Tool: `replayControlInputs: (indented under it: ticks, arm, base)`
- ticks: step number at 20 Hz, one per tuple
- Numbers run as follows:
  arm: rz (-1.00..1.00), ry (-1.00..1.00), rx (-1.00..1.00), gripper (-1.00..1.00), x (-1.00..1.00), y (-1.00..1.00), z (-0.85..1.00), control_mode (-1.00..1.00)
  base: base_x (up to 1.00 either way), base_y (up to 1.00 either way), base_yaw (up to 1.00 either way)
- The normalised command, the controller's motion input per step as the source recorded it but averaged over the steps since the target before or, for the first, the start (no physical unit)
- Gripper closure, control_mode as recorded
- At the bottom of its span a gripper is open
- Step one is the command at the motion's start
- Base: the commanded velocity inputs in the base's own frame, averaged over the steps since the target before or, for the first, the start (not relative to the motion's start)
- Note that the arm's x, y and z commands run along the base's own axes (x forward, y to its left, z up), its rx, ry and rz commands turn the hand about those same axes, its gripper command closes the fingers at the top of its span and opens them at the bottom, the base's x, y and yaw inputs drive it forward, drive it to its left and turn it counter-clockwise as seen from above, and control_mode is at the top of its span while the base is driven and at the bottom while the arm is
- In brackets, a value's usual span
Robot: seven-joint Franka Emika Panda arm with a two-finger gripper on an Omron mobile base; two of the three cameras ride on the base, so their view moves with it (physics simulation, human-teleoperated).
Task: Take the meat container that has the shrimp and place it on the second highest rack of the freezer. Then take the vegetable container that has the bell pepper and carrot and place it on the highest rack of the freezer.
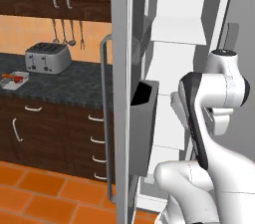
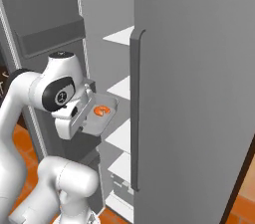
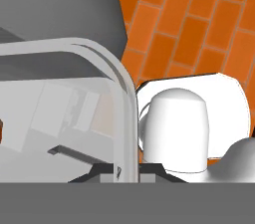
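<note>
My gripper [image 2: 82, 118] is shut on the near edge of the meat container [image 2: 99, 117], a shallow grey tray with the small orange shrimp [image 2: 101, 111] in it. The tray hangs level in front of the open freezer [image 2: 194, 93], close to the second highest rack [image 2: 121, 87] and below the highest rack [image 2: 122, 35]. In the hand view the tray's clear rim [image 3: 122, 93] curves up from between my fingertips [image 3: 107, 172]. The vegetable container [image 1: 14, 81] sits on the counter far left, holding an orange carrot [image 1: 8, 75] and a red bell pepper [image 1: 19, 79].
The freezer's open door [image 1: 122, 93] with its grey bins [image 1: 144, 126] and bar handle [image 1: 104, 118] stands between the counter [image 1: 74, 86] and the shelves. A toaster [image 1: 48, 57] stands on the counter. More white shelves [image 2: 119, 136] lie lower down. Orange tile floor [image 3: 199, 24] is below.
</note>
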Motion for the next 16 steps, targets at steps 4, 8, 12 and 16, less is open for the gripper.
replayControlInputs:
  ticks: [4,8,12,16]
  arm:
    - [0.00,0.00,0.00,1.00,0.00,0.00,0.00,1.00]
    - [0.00,0.00,0.00,1.00,0.00,0.00,0.00,1.00]
    - [0.00,0.00,0.00,1.00,0.00,0.00,0.00,1.00]
    - [0.00,0.00,0.00,1.00,0.00,0.00,0.00,1.00]
  base:
    - [0.21,0.41,-0.11]
    - [0.16,0.39,-0.15]
    - [-0.10,-0.44,0.11]
    - [-0.07,-0.39,0.11]
